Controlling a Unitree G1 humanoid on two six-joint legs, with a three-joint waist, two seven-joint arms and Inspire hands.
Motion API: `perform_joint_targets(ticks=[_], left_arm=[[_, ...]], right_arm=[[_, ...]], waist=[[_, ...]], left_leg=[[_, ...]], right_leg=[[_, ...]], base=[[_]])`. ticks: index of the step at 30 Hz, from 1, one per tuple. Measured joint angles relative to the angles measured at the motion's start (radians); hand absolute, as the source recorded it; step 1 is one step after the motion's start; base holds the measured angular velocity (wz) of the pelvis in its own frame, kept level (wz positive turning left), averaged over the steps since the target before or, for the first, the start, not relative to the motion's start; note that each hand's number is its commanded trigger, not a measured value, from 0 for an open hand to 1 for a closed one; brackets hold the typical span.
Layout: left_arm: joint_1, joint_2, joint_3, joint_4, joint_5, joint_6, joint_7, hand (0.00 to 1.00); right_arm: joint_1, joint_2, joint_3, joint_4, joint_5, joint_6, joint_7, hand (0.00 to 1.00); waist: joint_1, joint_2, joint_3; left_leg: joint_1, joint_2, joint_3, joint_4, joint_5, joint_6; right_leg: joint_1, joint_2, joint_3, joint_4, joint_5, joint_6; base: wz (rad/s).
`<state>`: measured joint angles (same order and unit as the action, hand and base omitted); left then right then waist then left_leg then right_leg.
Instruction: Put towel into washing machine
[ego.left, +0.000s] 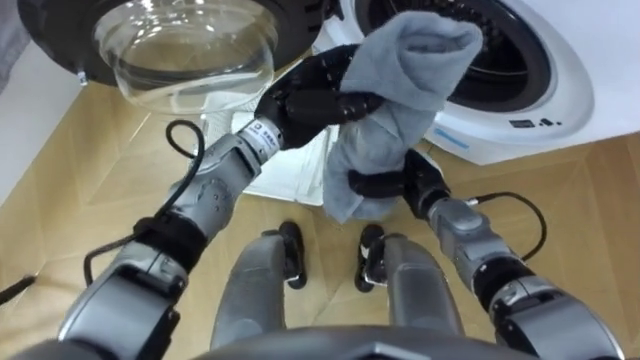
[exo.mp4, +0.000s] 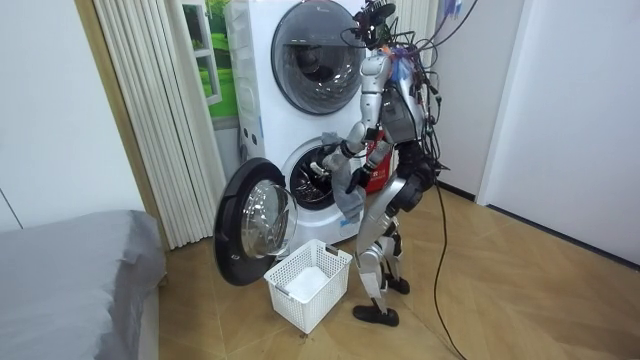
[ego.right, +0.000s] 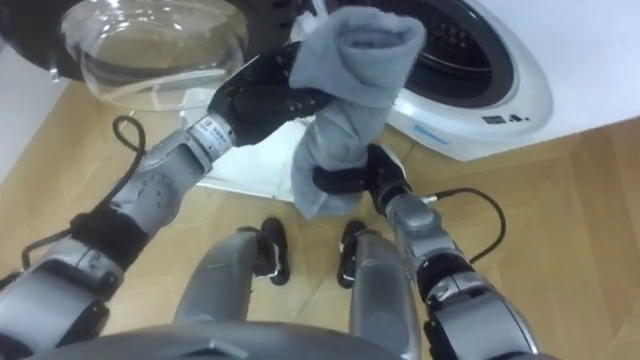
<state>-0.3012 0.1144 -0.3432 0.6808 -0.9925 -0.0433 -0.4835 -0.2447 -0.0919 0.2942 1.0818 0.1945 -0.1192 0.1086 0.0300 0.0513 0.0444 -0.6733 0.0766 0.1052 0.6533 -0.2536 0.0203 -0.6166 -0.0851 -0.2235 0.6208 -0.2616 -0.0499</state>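
Just in front of the washing machine (ego.left: 560, 95), the grey towel (ego.left: 405, 70), likely soft, light and floppy, stays bunched where left hand (ego.left: 305, 100) and right hand (ego.left: 415, 185) curl their fingers round it.

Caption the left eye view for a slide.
The left hand and right hand hold the grey towel at the open washing machine.

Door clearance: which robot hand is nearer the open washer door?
Left. The left robot hand grips the towel high, beside the door; the right robot hand holds its lower end, farther off.
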Motion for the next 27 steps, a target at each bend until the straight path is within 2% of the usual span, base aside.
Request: perform_joint_targets(ticks=[1,4,6,8,12,16,18,22,24,26,27], left_arm=[[0.013,-0.002,0.028,0.041,0.001,-0.004,0.008,0.0],[0.052,0.007,0.053,0.089,0.007,-0.01,0.039,0.0],[0.073,0.016,0.083,0.166,0.065,-0.03,0.083,0.0],[0.092,0.032,0.099,0.195,0.151,-0.05,0.131,0.0],[0.12,0.034,0.109,0.229,0.484,-0.072,0.266,0.0],[0.124,0.036,0.107,0.252,0.652,-0.081,0.36,0.0],[0.12,0.038,0.105,0.295,0.727,-0.094,0.407,0.0],[0.127,0.05,0.103,0.319,0.79,-0.095,0.444,0.0],[0.141,0.061,0.104,0.319,0.831,-0.095,0.457,0.0],[0.144,0.067,0.103,0.321,0.851,-0.095,0.46,0.0],[0.144,0.071,0.107,0.321,0.872,-0.095,0.461,0.0]], right_arm=[[0.014,-0.003,0.0,0.002,-0.012,0.018,0.0,1.0],[0.032,-0.024,0.001,0.015,-0.039,0.029,0.005,1.0],[0.034,-0.044,-0.003,0.046,-0.04,0.037,0.004,1.0],[0.028,-0.062,-0.002,0.052,-0.031,0.037,0.004,1.0],[0.001,-0.089,-0.013,0.078,0.029,0.037,0.003,1.0],[-0.033,-0.096,-0.013,0.118,0.05,0.048,0.006,1.0],[-0.048,-0.112,-0.009,0.127,0.074,0.052,0.024,1.0],[-0.057,-0.143,-0.014,0.128,0.125,0.055,0.041,1.0],[-0.067,-0.162,-0.035,0.133,0.171,0.059,0.047,1.0],[-0.082,-0.179,-0.05,0.148,0.211,0.068,0.048,1.0],[-0.097,-0.186,-0.061,0.171,0.236,0.075,0.048,1.0]], waist=[[0.011,0.0,0.0001],[0.033,0.003,0.0019],[0.058,0.003,0.0022],[0.058,0.003,0.0023],[0.055,0.001,0.0033],[0.056,-0.008,0.0092],[0.059,-0.014,0.013],[0.057,-0.021,0.0147],[0.057,-0.036,0.0135],[0.054,-0.042,0.0138],[0.057,-0.053,0.0149]], left_leg=[[0.0,-0.001,0.0,-0.007,0.001,-0.002],[-0.01,-0.002,0.002,-0.02,0.003,-0.005],[-0.012,-0.004,0.002,-0.025,0.004,-0.006],[-0.016,-0.007,0.003,-0.029,0.004,-0.006],[-0.018,-0.021,0.0,-0.037,0.009,-0.001],[-0.019,-0.023,0.001,-0.037,0.01,0.002],[-0.022,-0.024,0.001,-0.036,0.011,0.002],[-0.027,-0.024,0.002,-0.036,0.011,0.003],[-0.031,-0.036,0.005,-0.04,0.016,0.005],[-0.032,-0.04,0.004,-0.04,0.018,0.007],[-0.031,-0.041,0.004,-0.039,0.018,0.007]], right_leg=[[-0.004,0.0,0.001,-0.002,-0.001,-0.001],[-0.015,0.0,-0.001,-0.012,-0.002,-0.003],[-0.017,-0.001,-0.001,-0.014,-0.003,-0.003],[-0.022,-0.004,-0.002,-0.015,-0.003,-0.002],[-0.027,-0.016,-0.002,-0.013,-0.006,0.002],[-0.027,-0.018,-0.003,-0.013,-0.005,0.005],[-0.029,-0.019,-0.006,-0.012,-0.005,0.005],[-0.033,-0.021,-0.008,-0.011,-0.006,0.005],[-0.048,-0.035,-0.005,0.01,-0.014,0.007],[-0.05,-0.04,-0.007,0.016,-0.016,0.009],[-0.05,-0.04,-0.004,0.019,-0.016,0.009]], base=[[0.0],[0.01],[0.03],[0.02],[0.04],[0.01],[0.0],[0.0],[0.07],[0.08],[0.0]])
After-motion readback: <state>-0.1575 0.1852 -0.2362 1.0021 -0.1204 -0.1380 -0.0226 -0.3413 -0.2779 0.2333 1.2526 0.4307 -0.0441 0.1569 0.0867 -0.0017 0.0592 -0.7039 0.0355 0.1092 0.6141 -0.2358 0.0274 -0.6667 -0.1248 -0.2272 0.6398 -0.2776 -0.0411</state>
